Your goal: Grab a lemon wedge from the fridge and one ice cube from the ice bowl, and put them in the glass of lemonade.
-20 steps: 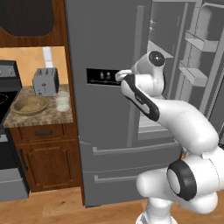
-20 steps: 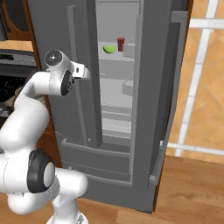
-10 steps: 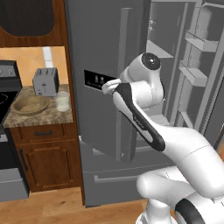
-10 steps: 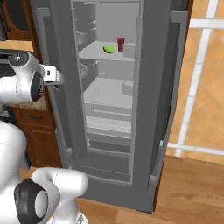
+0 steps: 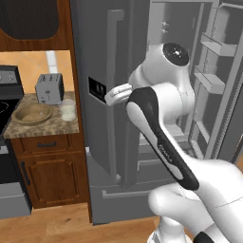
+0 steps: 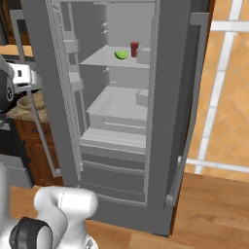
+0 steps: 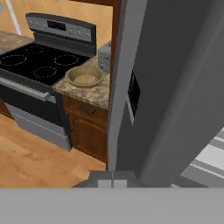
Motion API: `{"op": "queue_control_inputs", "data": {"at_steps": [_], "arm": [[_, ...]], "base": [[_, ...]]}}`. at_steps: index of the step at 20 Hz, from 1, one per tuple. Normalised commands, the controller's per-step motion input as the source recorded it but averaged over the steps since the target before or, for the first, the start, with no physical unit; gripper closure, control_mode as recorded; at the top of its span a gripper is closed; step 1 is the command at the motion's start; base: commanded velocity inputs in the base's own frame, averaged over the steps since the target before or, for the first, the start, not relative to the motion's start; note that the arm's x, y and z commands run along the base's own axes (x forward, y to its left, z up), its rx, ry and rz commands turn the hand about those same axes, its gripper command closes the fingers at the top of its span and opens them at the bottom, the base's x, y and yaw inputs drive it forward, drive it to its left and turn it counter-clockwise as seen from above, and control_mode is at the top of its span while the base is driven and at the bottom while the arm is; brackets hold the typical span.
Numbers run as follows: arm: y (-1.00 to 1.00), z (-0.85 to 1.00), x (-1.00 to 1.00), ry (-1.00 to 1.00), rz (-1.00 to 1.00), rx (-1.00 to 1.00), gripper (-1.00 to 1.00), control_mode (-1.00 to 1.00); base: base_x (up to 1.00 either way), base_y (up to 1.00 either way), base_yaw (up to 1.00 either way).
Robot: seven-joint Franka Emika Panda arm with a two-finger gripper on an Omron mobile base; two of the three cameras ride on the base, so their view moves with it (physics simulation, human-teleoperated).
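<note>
Lemon wedge (image 6: 121, 55) | small, yellow-green, on fridge (image 6: 97, 116) shelf | end effector: grasping left door handle

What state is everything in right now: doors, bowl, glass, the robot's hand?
fridge: right door swung wide open, left door partly open.
lemon wedge: lying on the upper shelf inside the fridge, beside a red can.
ice bowl: upright on the counter.
glass of lemonade: upright on the counter, filled with pale liquid.
toaster: standing behind the bowl.
gripper: in front of the left door, grasping its handle.
</note>
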Motion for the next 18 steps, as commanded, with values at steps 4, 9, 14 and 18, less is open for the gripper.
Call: {"op": "queue_control_inputs", "data": {"at_steps": [4,9,14,18], "arm": [[-0.57,0.56,-0.57,-0.05,-0.08,0.13,1.00,-1.00],[-0.81,0.44,-0.09,0.07,-0.20,0.25,1.00,-1.00],[-0.79,-0.01,0.33,0.12,-0.38,0.52,1.00,-1.00],[-0.07,-0.03,0.56,0.13,-0.33,0.26,-1.00,-1.00]], "base": [[0.00,0.00,0.00],[0.00,0.00,0.00],[0.00,0.00,0.00],[0.00,0.00,0.00]]}}
